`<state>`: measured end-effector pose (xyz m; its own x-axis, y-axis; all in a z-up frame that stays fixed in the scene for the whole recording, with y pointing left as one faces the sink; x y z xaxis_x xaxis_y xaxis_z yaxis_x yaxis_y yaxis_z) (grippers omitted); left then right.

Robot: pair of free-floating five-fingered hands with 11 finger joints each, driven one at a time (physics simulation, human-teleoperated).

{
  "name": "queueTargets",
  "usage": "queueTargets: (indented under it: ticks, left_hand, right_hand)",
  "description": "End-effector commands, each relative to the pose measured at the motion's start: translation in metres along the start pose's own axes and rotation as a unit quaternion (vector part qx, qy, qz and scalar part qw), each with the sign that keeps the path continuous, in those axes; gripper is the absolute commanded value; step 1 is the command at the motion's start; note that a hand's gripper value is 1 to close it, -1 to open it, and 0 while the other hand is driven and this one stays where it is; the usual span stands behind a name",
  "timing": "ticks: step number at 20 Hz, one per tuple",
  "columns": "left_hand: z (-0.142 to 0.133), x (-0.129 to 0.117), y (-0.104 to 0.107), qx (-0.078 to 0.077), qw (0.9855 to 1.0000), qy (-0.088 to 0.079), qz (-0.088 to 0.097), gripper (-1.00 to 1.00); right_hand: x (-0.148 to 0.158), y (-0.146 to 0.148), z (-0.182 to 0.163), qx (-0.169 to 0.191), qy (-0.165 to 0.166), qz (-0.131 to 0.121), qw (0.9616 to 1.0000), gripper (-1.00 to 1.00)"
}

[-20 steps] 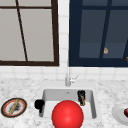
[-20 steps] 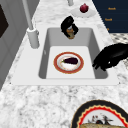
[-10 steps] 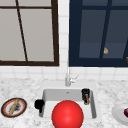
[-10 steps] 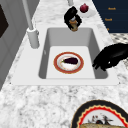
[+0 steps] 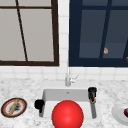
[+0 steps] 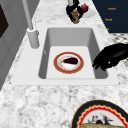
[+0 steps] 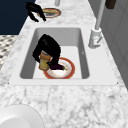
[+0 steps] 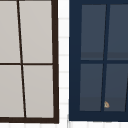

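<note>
My right hand (image 5: 92,91) is shut on a small brown cup (image 5: 92,100) and holds it above the sink's right side. In the right side view the right hand (image 7: 48,47) grips the cup (image 7: 44,61) from above, just over a red-rimmed plate (image 7: 68,71). That plate (image 6: 59,67) lies on the sink floor with a dark purple piece of food (image 6: 70,60) on it. My left hand (image 5: 39,103) hangs at the sink's left edge with relaxed fingers, holding nothing. A big red ball (image 5: 67,115) covers the sink's front in the front view.
The faucet (image 5: 68,79) rises behind the basin (image 6: 92,40). On the left counter sits a patterned plate (image 5: 5,110) with food; a white plate (image 5: 117,113) with a dark red item is on the right counter. Glass-fronted cabinets fill the wall above.
My right hand has carried the brown cup to the right, towards the sink's right edge. The left hand has stayed where it was.
</note>
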<state>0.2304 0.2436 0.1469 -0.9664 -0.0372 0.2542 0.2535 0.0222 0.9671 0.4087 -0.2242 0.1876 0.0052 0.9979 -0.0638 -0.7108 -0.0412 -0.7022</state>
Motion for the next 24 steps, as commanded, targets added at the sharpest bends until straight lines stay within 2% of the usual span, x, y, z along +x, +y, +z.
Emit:
queueTargets:
  ticks: [1, 7, 12, 17, 24]
  left_hand:
    - [0.0, 0.0, 0.0, 0.0, 1.0, 0.0, 0.0, 0.0]
    - [0.0, 0.0, 0.0, 0.0, 1.0, 0.0, 0.0, 0.0]
    - [0.0, 0.0, 0.0, 0.0, 1.0, 0.0, 0.0, 0.0]
    - [0.0, 0.0, 0.0, 0.0, 1.0, 0.0, 0.0, 0.0]
    - [0.0, 0.0, 0.0, 0.0, 1.0, 0.0, 0.0, 0.0]
  right_hand:
    - [-0.023, 0.008, 0.018, 0.001, -0.009, -0.009, 0.9999, 1.0]
    - [-0.061, 0.02, 0.037, -0.013, -0.014, -0.014, 0.9997, 1.0]
    - [-0.084, 0.045, 0.05, -0.033, -0.017, -0.011, 0.9993, 1.0]
    - [-0.1, 0.063, 0.028, -0.036, -0.037, 0.006, 0.9986, 1.0]
    - [-0.129, 0.105, 0.014, -0.078, -0.045, -0.003, 0.9959, 1.0]
